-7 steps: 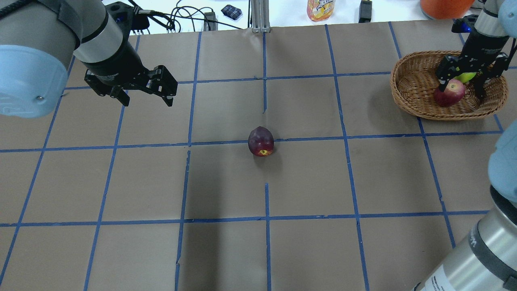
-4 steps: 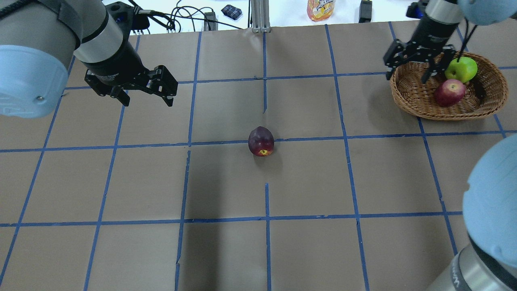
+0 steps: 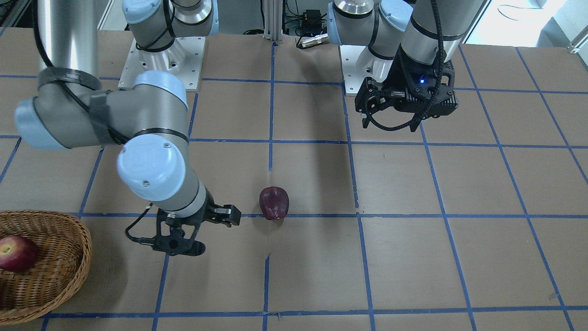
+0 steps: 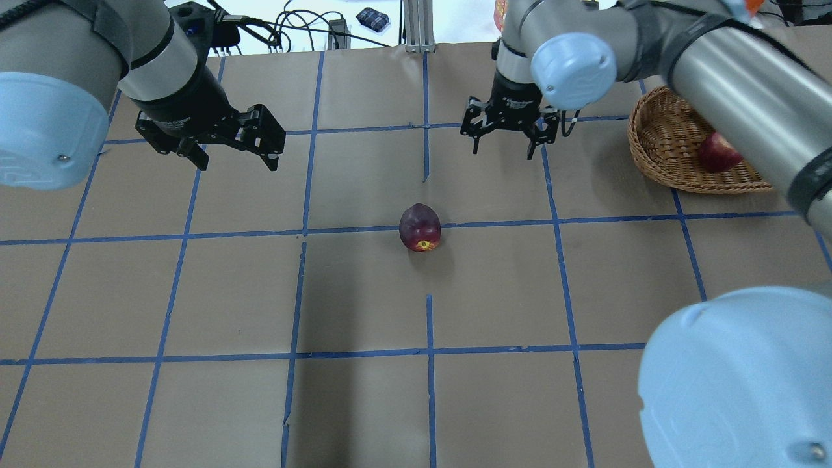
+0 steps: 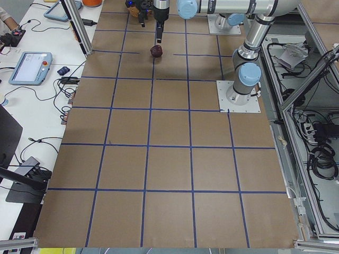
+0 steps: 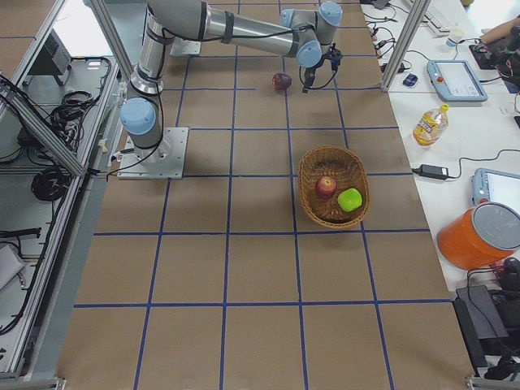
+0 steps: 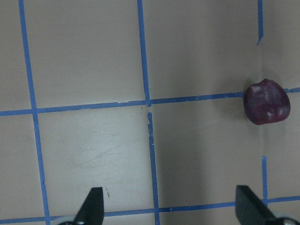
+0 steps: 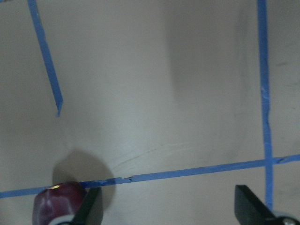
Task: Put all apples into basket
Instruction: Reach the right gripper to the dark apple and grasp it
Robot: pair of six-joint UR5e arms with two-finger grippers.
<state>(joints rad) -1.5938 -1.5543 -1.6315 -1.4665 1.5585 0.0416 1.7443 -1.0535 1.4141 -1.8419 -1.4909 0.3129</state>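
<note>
A dark maroon apple [image 4: 420, 227] lies on the table's middle [image 3: 274, 202]. It shows at the right of the left wrist view [image 7: 266, 101] and at the bottom left of the right wrist view [image 8: 58, 204]. The wicker basket [image 4: 663, 140] stands at the far right and holds a red apple [image 4: 715, 156] and a yellow-green apple [image 6: 350, 199]. My right arm hides the green one in the overhead view. My right gripper [image 4: 502, 151] is open and empty, beyond and right of the maroon apple. My left gripper [image 4: 237, 159] is open and empty at the far left.
An aluminium post [image 4: 416, 26] and cables [image 4: 279, 32] sit at the table's far edge. A drink bottle [image 6: 428, 123] and an orange bucket [image 6: 479, 236] stand on the side bench past the basket. My right arm stretches across above the basket.
My right gripper has left the basket and swung left to the middle of the table, near the maroon apple. The left arm and all apples have stayed still.
</note>
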